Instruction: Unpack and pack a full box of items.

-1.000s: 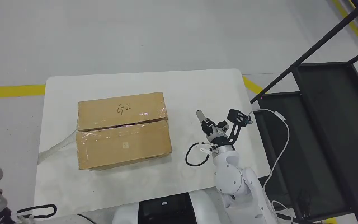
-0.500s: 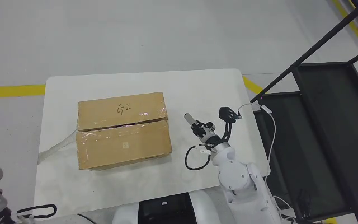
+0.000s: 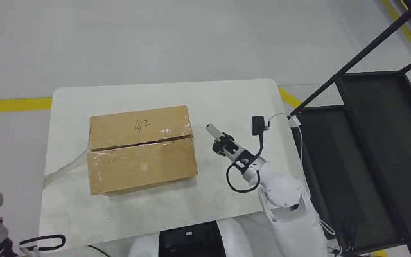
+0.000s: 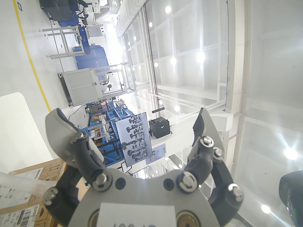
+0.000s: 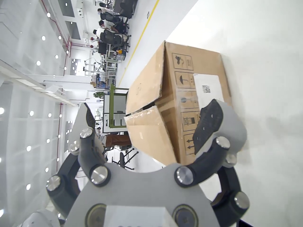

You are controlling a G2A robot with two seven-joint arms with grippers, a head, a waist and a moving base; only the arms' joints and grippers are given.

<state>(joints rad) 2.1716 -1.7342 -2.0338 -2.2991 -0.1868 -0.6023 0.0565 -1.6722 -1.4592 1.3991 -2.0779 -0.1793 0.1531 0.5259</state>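
Note:
A brown cardboard box point(image 3: 141, 149) lies on the left half of the white table point(image 3: 244, 103), its top flaps down and meeting at a taped seam. My right gripper point(image 3: 216, 133) hovers just right of the box, pointing at its end face. In the right wrist view this gripper point(image 5: 149, 109) is open and empty, with the box point(image 5: 189, 79) close ahead; one finger is level with the box top and the other is near the tabletop. My left gripper point(image 4: 129, 114) is open and empty, aimed up at the ceiling, beside a labelled box corner point(image 4: 35, 173).
A black metal rack point(image 3: 366, 160) stands right of the table, close to the right arm's cable. A clear plastic strip point(image 3: 64, 168) sticks out at the box's left side. Bare tabletop lies behind and to the right of the box.
The right gripper has moved left across the table, from the open tabletop right of the box to close beside the box's end. The box has not moved.

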